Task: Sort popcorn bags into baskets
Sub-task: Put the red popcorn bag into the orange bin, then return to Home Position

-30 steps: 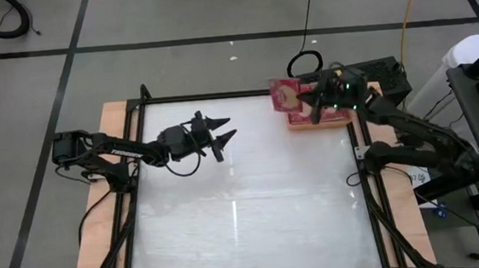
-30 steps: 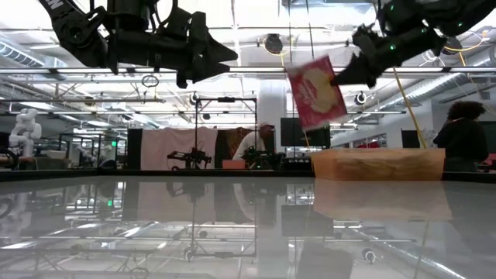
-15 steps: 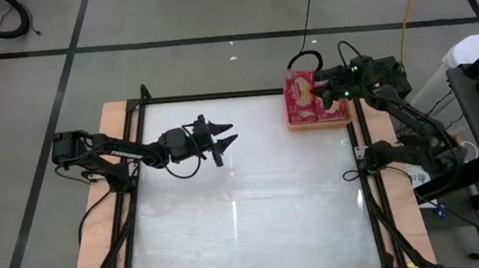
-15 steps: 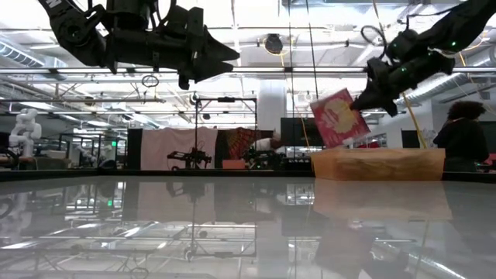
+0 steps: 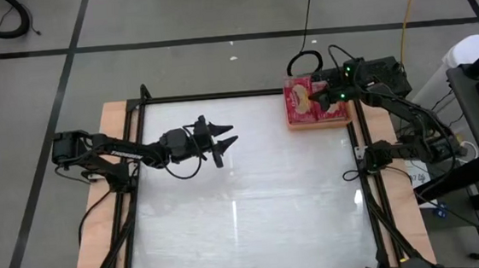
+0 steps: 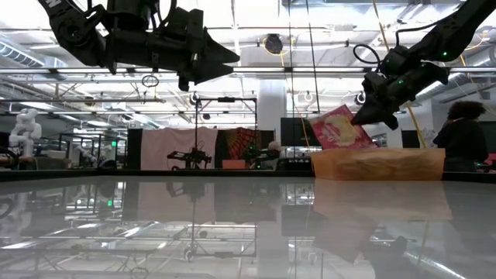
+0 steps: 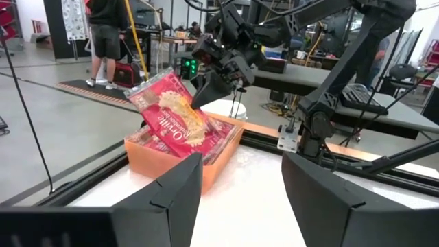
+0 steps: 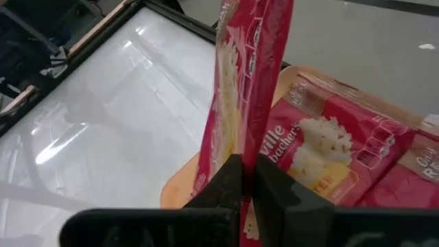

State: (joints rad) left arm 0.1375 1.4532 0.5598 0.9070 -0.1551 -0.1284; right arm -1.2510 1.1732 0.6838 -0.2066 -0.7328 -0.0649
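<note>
An orange basket (image 5: 341,117) stands at the table's far right corner with several red popcorn bags (image 8: 322,151) lying flat in it. My right gripper (image 7: 206,92) is shut on one more red popcorn bag (image 7: 171,113), which hangs tilted over the basket (image 7: 206,165). In the low view this bag (image 6: 339,128) sits just above the basket's wall (image 6: 380,164). My left gripper (image 5: 224,135) hovers open above the table's left middle, pointing level toward the basket, with nothing between its fingers (image 7: 175,199). My right gripper pinches the popcorn bag's upper edge (image 7: 194,103) between its two fingers (image 8: 226,182). It comes from the table's right side, slanting down. The bag is tilted, picture face up, its lower end (image 7: 185,151) down at the bags in the basket; whether it touches them I cannot tell.
The glossy white table top (image 5: 245,202) lies inside a black frame (image 5: 368,192). Cables and a dark box (image 5: 385,75) sit beyond the basket. People (image 6: 463,132) stand in the room behind the table.
My right gripper has gone down and toward the table's right edge, rolling as it went. The popcorn bag has sunk from high above the basket's left rim to just over the basket, tipping from nearly upright to a flatter slant.
</note>
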